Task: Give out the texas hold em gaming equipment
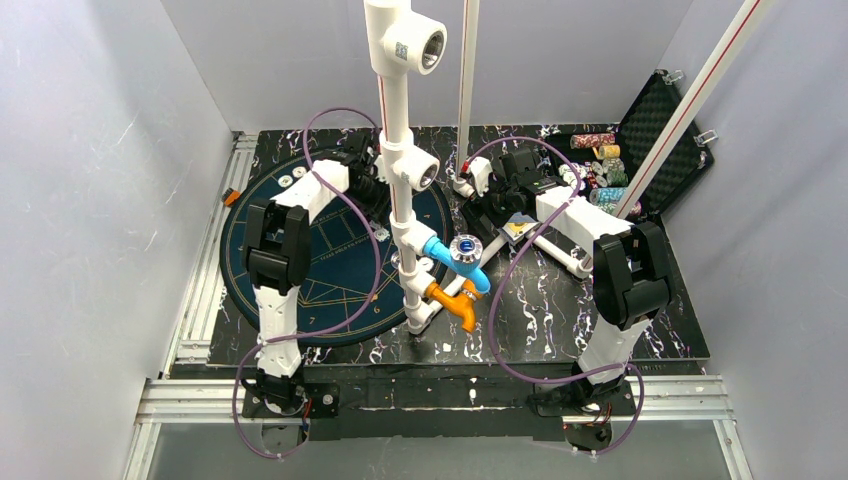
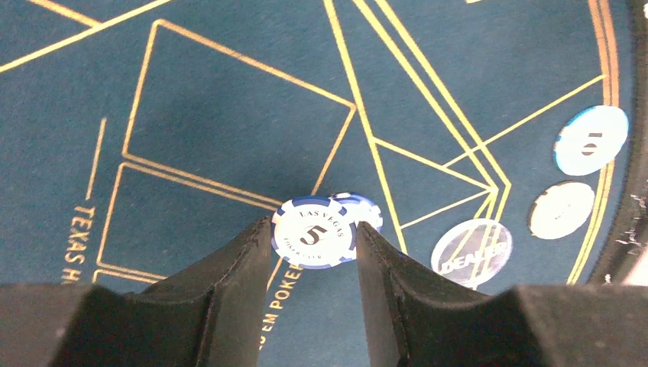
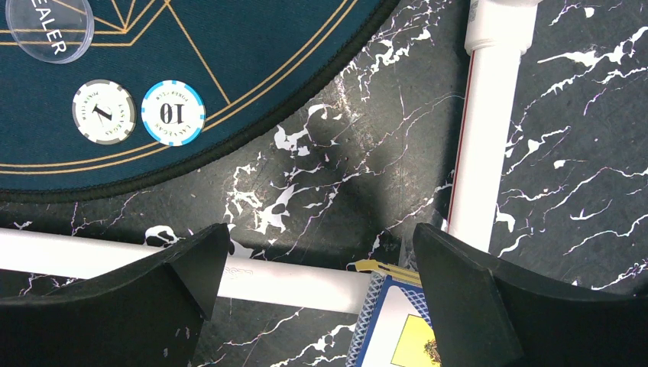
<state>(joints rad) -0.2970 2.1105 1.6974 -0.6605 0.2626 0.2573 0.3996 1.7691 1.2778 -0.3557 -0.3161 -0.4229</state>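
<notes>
Trainee: Layout, biggest things first?

Operator: Marbled table (image 1: pixel 540 320), with the round blue mat (image 1: pixel 340 270) on its left half. The open case (image 1: pixel 660 120) of chip stacks sits far right, and a white pipe frame (image 1: pixel 400 150) stands between the arms.

Trainee: And the grippers?

Operator: The right gripper (image 3: pixel 321 237) is spread wide with nothing between its fingers. It hangs over bare marble just right of the mat's edge, and what looks like a card pack (image 3: pixel 397 329) lies under it. The left gripper (image 2: pixel 315 228) is closed down to a chip's width, pinching the blue "5" chip (image 2: pixel 313 235) by its rim above the far right part of the mat. A second blue edge shows behind that chip, but I can't tell if it is held.

Trainee: How should it be placed?

Operator: I'd lower it until the chip nearly lies on the felt. Keep it left of the dealer button (image 2: pixel 471 252), the grey "1" chip (image 3: pixel 104 112) and the "10" chip (image 3: pixel 173 113). Then open slowly, so it settles flat rather than rolling.
</notes>
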